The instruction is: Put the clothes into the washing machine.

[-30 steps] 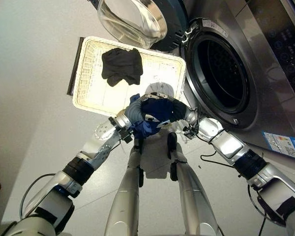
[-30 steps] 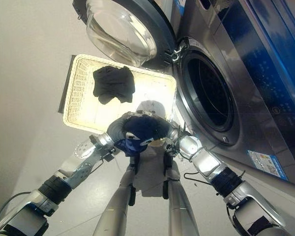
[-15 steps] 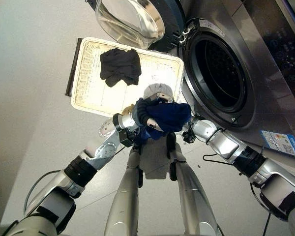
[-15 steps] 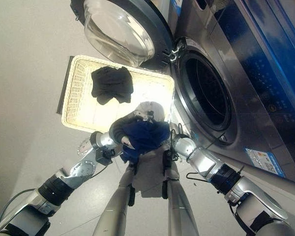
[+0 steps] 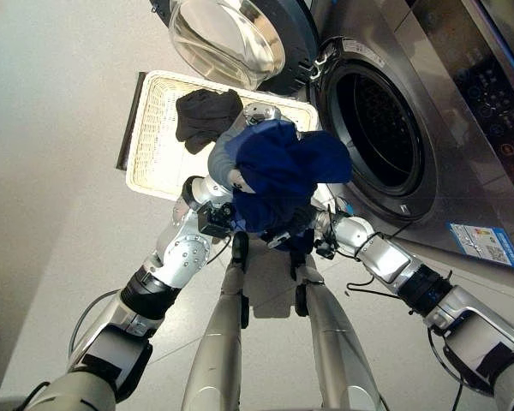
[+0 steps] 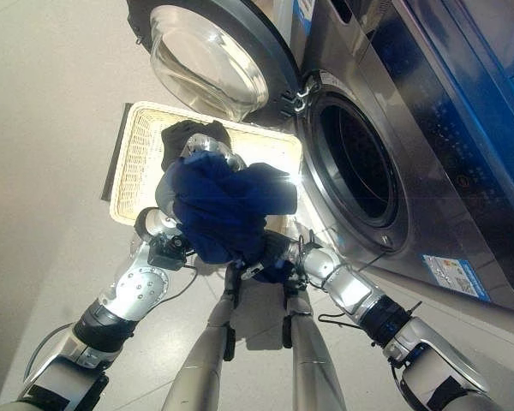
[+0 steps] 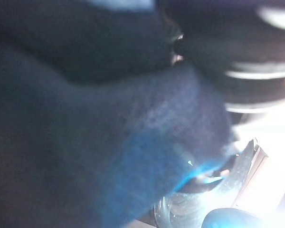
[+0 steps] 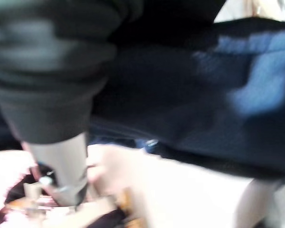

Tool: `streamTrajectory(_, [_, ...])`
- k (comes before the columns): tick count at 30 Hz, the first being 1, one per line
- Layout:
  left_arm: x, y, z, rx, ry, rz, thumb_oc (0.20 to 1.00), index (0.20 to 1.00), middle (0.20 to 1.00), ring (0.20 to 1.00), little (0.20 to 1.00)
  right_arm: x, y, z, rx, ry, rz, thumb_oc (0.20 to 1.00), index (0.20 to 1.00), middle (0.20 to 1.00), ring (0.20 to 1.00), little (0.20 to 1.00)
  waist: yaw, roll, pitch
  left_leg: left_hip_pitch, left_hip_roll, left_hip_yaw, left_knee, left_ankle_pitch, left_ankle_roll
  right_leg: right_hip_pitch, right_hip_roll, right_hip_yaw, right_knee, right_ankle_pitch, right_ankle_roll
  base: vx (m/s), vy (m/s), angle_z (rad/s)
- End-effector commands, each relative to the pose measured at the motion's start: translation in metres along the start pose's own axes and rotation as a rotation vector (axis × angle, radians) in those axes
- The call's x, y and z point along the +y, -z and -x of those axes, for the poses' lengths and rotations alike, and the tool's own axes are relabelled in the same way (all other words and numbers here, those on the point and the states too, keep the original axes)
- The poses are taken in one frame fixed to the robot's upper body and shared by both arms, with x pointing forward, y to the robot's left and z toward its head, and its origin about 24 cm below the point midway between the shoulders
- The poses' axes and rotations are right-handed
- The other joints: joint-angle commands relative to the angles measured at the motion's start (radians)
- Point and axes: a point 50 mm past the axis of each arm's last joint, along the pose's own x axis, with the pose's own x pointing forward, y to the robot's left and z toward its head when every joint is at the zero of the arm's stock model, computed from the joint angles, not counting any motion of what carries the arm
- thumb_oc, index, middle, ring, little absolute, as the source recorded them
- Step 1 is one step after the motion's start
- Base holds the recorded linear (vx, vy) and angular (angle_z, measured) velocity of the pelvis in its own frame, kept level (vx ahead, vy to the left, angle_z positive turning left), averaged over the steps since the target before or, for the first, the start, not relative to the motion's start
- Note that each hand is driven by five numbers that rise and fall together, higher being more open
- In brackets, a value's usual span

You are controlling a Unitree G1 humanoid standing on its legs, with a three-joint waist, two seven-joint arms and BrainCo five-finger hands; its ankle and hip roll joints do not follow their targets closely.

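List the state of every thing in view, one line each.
washing machine door: swung open.
drum: looks empty.
blue garment: bunched, held up by the drum opening.
black garment: crumpled in the basket.
basket: on the floor.
left hand: under the blue garment.
right hand: under it too.

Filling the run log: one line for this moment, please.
blue garment: lifted, bunched on both robot hands, outside drum | black garment: in basket | washer door: open

A blue garment (image 6: 223,210) is held up between the basket (image 6: 137,163) and the washer's open drum (image 6: 355,167). A black garment (image 6: 178,135) is seen in the basket, partly hidden. The glass door (image 6: 210,60) is swung open above it.
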Motion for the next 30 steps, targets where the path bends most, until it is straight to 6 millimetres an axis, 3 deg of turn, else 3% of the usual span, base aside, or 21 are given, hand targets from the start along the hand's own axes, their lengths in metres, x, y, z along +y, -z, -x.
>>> streamTrajectory(1, [-0.014,-0.016,-0.021,-0.114,0.038,-0.038,0.200,0.200,0.200,0.200,0.200,0.012,-0.034,-0.004,-0.220,-0.116,-0.233,0.200,0.200,0.200,0.200,0.200,-0.010,0.024,-0.014,0.004,-0.088,0.064,0.058,-0.074,0.053,0.072,0.002,-0.020,-0.193,0.106,0.049,0.00,0.036,-0.07])
streamTrajectory(5, [0.000,-0.007,-0.012,-0.040,-0.162,-0.143,0.200,0.200,0.200,0.200,0.200,0.035,-0.049,-0.002,-0.361,-0.277,-0.562,0.200,0.200,0.200,0.200,0.200,-0.019,0.029,-0.014,0.010,-0.090,0.064,0.042,-0.072,0.057,0.075,0.007,-0.013,-0.209,0.112,0.053,-0.01,0.030,-0.05])
streamTrajectory(9, [0.010,-0.006,-0.001,0.030,-0.288,-0.252,0.200,0.200,0.200,0.200,0.200,0.044,-0.057,0.004,-0.430,-0.355,-0.645,0.200,0.200,0.200,0.200,0.200,-0.020,0.030,-0.014,0.005,-0.087,0.066,0.030,-0.065,0.058,0.070,0.008,-0.017,-0.218,0.119,0.059,-0.02,-0.001,-0.07])
streamTrajectory(10, [0.013,-0.005,0.003,0.050,-0.315,-0.272,0.200,0.200,0.200,0.200,0.200,0.046,-0.061,0.006,-0.450,-0.375,-0.655,0.407,0.407,0.407,0.407,0.407,-0.020,0.030,-0.014,0.002,-0.086,0.067,0.027,-0.062,0.058,0.067,0.008,-0.019,-0.219,0.121,0.060,-0.02,-0.017,-0.04])
streamTrajectory(11, [0.016,-0.004,0.008,0.067,-0.350,-0.283,0.200,0.200,0.200,0.200,0.200,0.049,-0.064,0.008,-0.466,-0.405,-0.678,0.777,0.777,0.777,0.777,0.777,-0.021,0.030,-0.014,-0.002,-0.083,0.068,0.023,-0.058,0.059,0.063,0.008,-0.022,-0.222,0.124,0.061,-0.03,-0.019,-0.03])
streamTrajectory(12, [0.019,-0.003,0.013,0.090,-0.382,-0.301,0.200,0.200,0.200,0.200,0.200,0.052,-0.066,0.010,-0.481,-0.437,-0.708,1.000,1.000,1.000,1.000,1.000,-0.021,0.029,-0.014,-0.003,-0.082,0.070,0.020,-0.056,0.058,0.062,0.008,-0.024,-0.225,0.127,0.063,-0.03,-0.026,-0.05])
streamTrajectory(19, [0.046,0.011,0.046,0.237,-0.620,-0.415,0.200,0.200,0.200,0.200,0.200,0.058,-0.076,0.013,-0.573,-0.581,-0.899,1.000,1.000,1.000,1.000,1.000,-0.016,0.020,-0.014,-0.014,-0.074,0.077,0.021,-0.047,0.054,0.059,0.000,-0.044,-0.235,0.139,0.071,-0.02,-0.038,-0.04])
streamTrajectory(23, [0.060,0.010,0.070,0.297,-0.762,-0.514,0.200,0.200,0.200,0.200,0.200,0.049,-0.068,0.010,-0.565,-0.512,-0.929,1.000,1.000,1.000,1.000,1.000,-0.010,0.016,-0.014,-0.021,-0.069,0.089,0.026,-0.043,0.047,0.055,-0.009,-0.066,-0.240,0.145,0.075,0.00,0.000,-0.04])
streamTrajectory(30, [0.065,0.009,0.091,0.313,-0.809,-0.496,0.200,0.200,0.200,0.200,0.200,0.038,-0.055,0.013,-0.558,-0.413,-0.945,1.000,1.000,1.000,1.000,1.000,-0.008,0.020,-0.014,-0.036,-0.068,0.092,0.032,-0.038,0.040,0.044,-0.014,-0.079,-0.243,0.151,0.076,0.01,0.002,-0.07])
